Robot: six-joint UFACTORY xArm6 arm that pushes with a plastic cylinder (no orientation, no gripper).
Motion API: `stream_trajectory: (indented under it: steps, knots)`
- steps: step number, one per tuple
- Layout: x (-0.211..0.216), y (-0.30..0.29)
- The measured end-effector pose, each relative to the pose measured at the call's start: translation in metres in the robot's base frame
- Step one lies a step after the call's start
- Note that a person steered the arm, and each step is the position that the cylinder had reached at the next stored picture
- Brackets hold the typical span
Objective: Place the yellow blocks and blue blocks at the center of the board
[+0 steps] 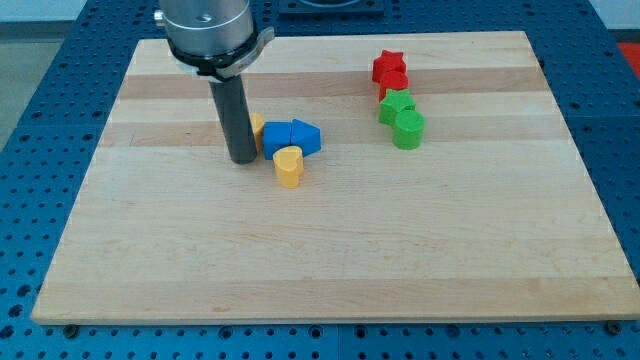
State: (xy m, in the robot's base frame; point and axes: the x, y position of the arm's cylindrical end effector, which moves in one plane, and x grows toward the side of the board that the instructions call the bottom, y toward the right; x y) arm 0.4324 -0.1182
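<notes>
My tip (243, 158) is resting on the board (150, 260), touching a yellow block (257, 128) partly hidden behind the rod. Just to its right, two blue blocks (292, 138) are sitting together, with a yellow heart-shaped block (289, 167) lying against their lower edge. A red star (390, 69) and two green blocks (401, 118) are standing well apart toward the view's upper right.
</notes>
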Motion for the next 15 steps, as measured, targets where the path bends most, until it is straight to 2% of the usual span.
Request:
stream_trajectory:
  steps: [1,3,5,8,9,10,11,12,14,15]
  knots:
    - [0.01,-0.036]
    - [-0.041,-0.057]
    - [-0.042,-0.034]
    - [-0.042,0.042]
    - [-0.042,0.026]
    - [-0.03,-0.008]
    - [0.013,-0.01]
    - [0.045,0.022]
    - [0.027,0.09]
    - [0.029,0.099]
